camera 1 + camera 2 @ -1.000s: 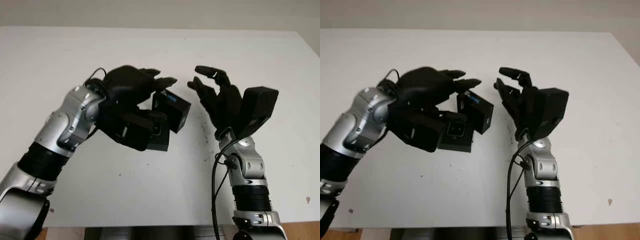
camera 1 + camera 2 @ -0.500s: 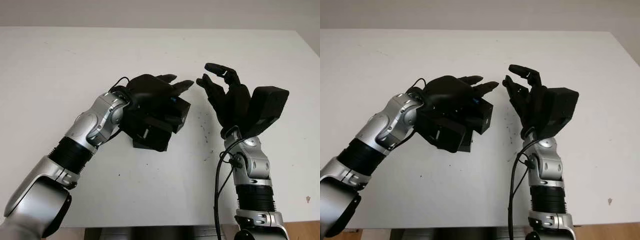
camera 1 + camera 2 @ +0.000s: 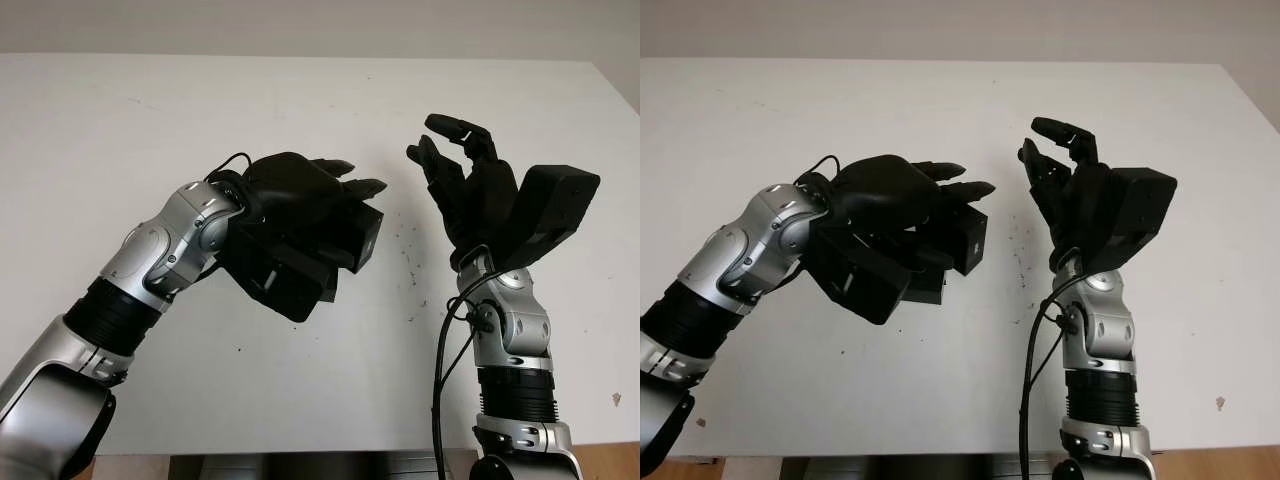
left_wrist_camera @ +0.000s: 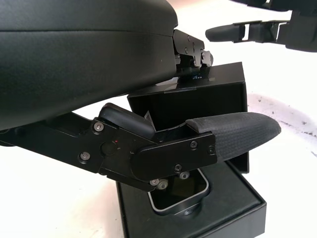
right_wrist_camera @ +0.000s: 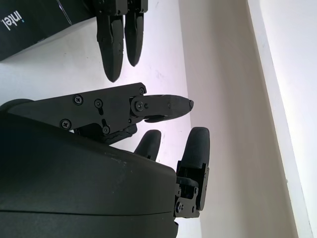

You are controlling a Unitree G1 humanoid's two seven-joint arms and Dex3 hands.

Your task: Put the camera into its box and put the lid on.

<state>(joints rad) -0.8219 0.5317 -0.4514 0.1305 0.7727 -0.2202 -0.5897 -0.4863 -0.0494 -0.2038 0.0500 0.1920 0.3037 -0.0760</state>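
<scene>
Head stereo pair: high, facing forward-down at white table (image 3: 300,400); both eyes share same scene, slightly offset. Left wrist camera: very close behind left hand (image 4: 148,148). Right wrist camera: close along right hand (image 5: 99,163), facing across table.

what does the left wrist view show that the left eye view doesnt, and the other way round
Left wrist view: the camera seated in the open box, directly under the lid, and the left hand's fingers open around that lid. Left eye view: the wider layout, with the left hand over the middle of the white table and the right hand raised beside it, open. Both: the black lid by the left hand, not yet on the box, with the right hand's fingers close by.
</scene>
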